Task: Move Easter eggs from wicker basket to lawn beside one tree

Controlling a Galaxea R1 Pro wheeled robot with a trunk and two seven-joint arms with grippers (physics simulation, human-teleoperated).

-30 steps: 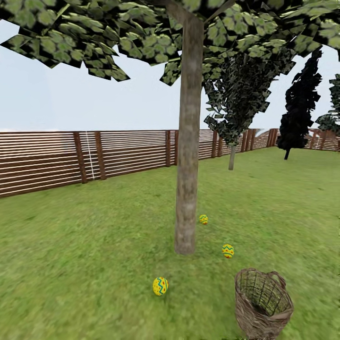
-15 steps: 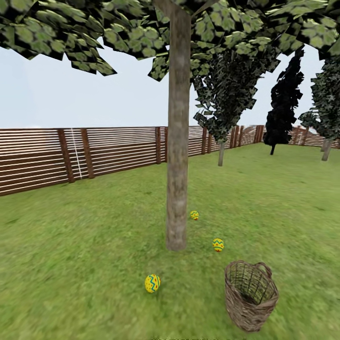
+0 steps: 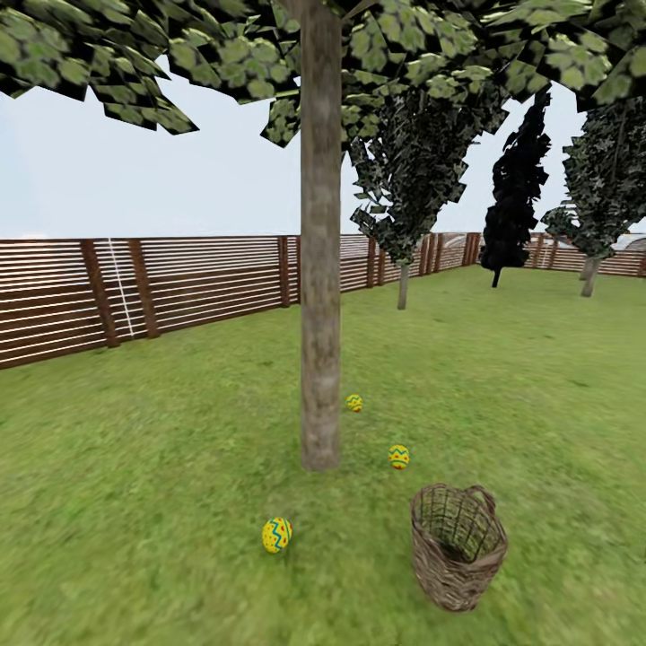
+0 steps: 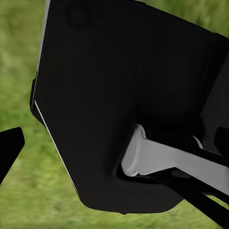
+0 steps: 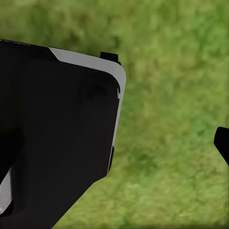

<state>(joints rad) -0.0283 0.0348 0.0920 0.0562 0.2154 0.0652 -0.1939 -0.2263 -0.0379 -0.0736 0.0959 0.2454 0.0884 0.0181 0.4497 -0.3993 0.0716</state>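
Fingers (image 4: 8, 145) of the left gripper seen as two dark tips at opposite edges of the left wrist view, beside a broad black robot housing (image 4: 119, 95) over blurred grass; wide apart. The right gripper's fingers (image 5: 222, 142): one dark tip at the edge of the right wrist view, well apart from the black housing, green grass beneath; spacing not readable. From the head view, largest first: lawn (image 3: 135, 502), mottled green, running back to a brown horizontal-slat fence (image 3: 197, 287) around the garden. Tree (image 3: 320, 269) near the middle, straight grey-brown trunk, leafy canopy overhead. Further back, a smaller leafy tree (image 3: 404, 170) near the fence and a dark narrow cypress (image 3: 516, 197). Wicker basket (image 3: 449, 583) standing on the grass in front of the trunk and to its right, mouth open toward the camera. Three Easter eggs lying on the grass outside the basket, all near the trunk's foot: nearest egg (image 3: 276, 535) in front of the trunk and slightly left, middle egg (image 3: 398, 457) just right of it, far egg (image 3: 355, 403) behind and right of it.
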